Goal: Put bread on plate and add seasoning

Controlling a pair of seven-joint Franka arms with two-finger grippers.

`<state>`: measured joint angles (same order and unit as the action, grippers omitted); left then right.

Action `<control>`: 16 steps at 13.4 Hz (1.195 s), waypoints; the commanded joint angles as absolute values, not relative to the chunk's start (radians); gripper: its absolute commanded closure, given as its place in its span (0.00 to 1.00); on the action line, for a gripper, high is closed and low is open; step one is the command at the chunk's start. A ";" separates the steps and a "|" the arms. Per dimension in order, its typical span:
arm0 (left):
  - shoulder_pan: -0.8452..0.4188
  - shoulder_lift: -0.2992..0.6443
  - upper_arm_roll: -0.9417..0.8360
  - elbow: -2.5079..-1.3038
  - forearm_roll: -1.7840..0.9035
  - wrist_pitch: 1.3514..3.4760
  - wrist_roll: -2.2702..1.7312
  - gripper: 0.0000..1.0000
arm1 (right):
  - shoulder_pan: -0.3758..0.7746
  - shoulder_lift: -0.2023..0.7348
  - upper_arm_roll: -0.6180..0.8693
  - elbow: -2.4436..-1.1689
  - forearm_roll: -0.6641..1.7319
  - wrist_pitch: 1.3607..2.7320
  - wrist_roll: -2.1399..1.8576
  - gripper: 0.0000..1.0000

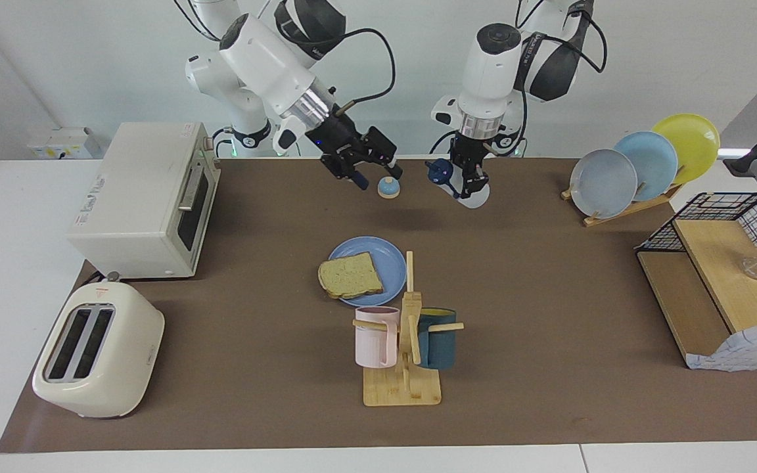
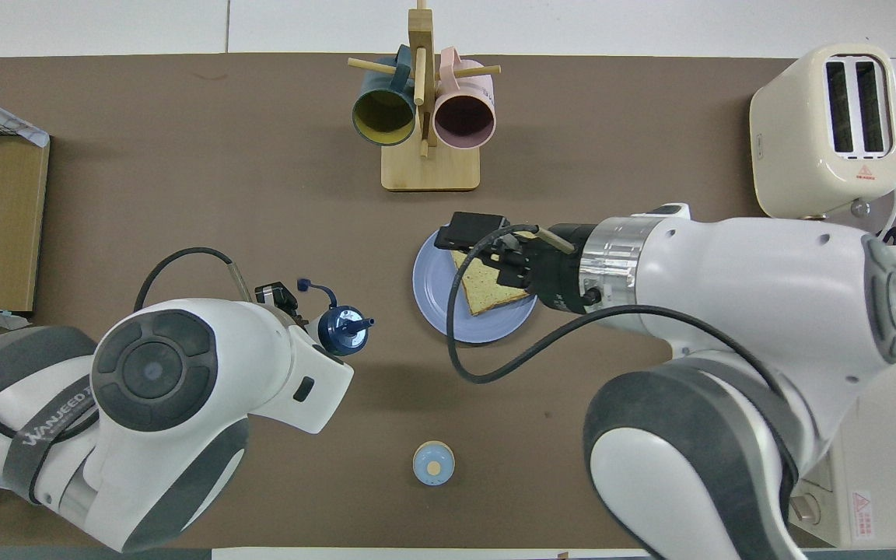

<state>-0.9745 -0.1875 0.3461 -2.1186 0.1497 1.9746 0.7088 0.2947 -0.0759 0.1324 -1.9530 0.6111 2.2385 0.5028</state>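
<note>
1. The right gripper is seen in the air over the table, above the plate; its fingers are spread apart and nothing is held by it; it is judged to be moving away from the bottle.
2. The bread is laid flat on the plate, near the middle of the table; one edge of the slice hangs a little over the rim, toward the right arm's end; the first half of the task can therefore be counted as done.
3. The bottle is clamped by the left gripper and is held up over the part of the table close to the robots, well apart from the plate; it is tilted, with the dark cap pointed toward the right arm; in the overhead view a small lid seems to hang open beside the nozzle, but this cannot be told for sure.
4. The step in hand is judged to be the seasoning; the bottle is lifted but not yet brought to the bread.
5. For the next move, the bottle must be carried over the plate, the nozzle must be turned down above the slice, and the body must be squeezed gently; the right gripper should be moved clear of this path.
</note>
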 commanded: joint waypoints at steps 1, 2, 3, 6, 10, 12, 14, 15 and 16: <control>-0.992 -0.020 0.339 -1.946 0.205 1.881 0.635 1.00 | 0.201 -0.077 0.141 -1.873 0.423 1.988 0.427 0.00; -1.006 0.010 0.336 -1.906 0.221 1.855 0.620 1.00 | 0.175 -0.063 0.141 -1.823 0.344 1.880 0.404 0.00; -1.023 0.049 0.336 -1.864 0.263 1.820 0.606 1.00 | 0.158 -0.037 0.141 -1.742 0.253 1.758 0.382 0.00; -1.066 0.165 0.336 -1.741 0.304 1.720 0.578 1.00 | 0.066 0.072 0.138 -1.493 0.094 1.486 0.307 0.00; -1.140 0.316 0.337 -1.608 0.373 1.586 0.561 1.00 | 0.048 0.095 0.057 -1.468 -0.029 1.479 0.095 0.00; -1.176 0.432 0.339 -1.512 0.400 1.504 0.555 1.00 | 0.043 0.095 0.054 -1.482 -0.034 1.517 0.095 0.00; -1.190 0.517 0.342 -1.439 0.408 1.447 0.555 1.00 | 0.044 0.077 0.054 -1.512 -0.035 1.525 0.080 0.00; -1.198 0.522 0.344 -1.436 0.422 1.439 0.554 1.00 | 0.046 0.040 0.054 -1.557 -0.032 1.525 0.065 0.00; -1.201 0.523 0.342 -1.436 0.442 1.431 0.554 1.00 | 0.046 0.002 0.054 -1.616 -0.032 1.526 0.060 0.00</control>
<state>-1.1867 0.4805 0.3244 -1.5041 0.4063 1.4912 0.5529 0.0484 0.0819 0.0468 -1.5115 -0.0153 1.5128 0.0917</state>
